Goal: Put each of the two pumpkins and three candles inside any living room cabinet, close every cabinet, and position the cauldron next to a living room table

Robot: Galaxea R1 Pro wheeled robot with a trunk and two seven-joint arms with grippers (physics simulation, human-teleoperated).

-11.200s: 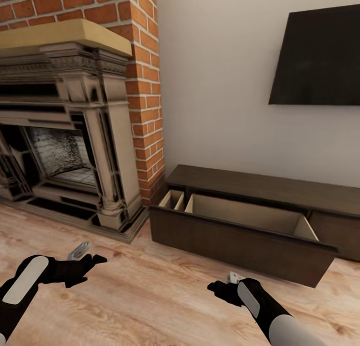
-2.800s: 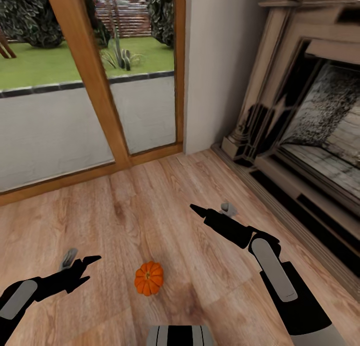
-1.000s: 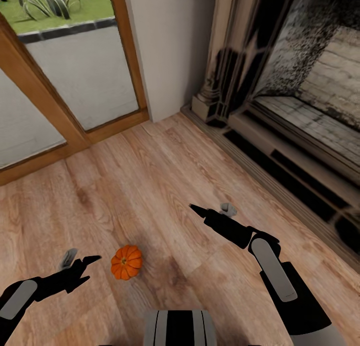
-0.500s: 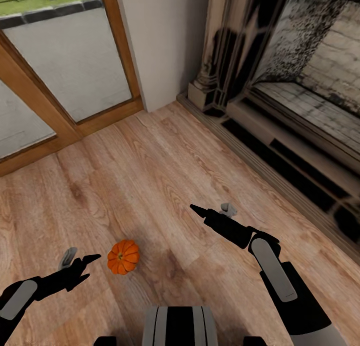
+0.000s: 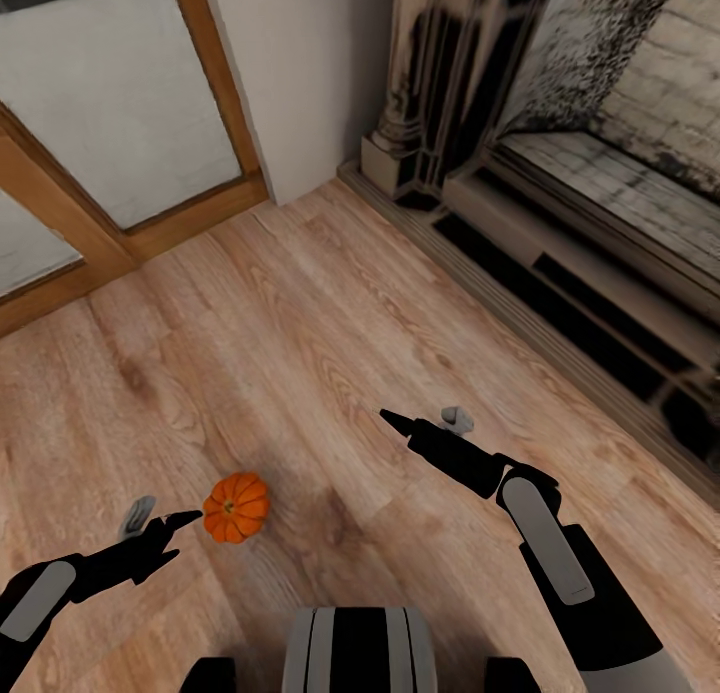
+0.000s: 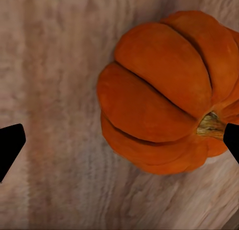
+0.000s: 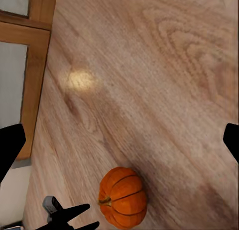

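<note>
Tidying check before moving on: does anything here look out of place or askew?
Yes: a small bright-orange ribbed pumpkin sits upright on the bare wooden floor, its stem pointing up, just ahead of the open left hand. Nothing looks spilled or damaged.

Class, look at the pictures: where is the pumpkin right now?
In the head view the pumpkin sits on the wooden floor, lower left, just beyond the open left claw.
</note>
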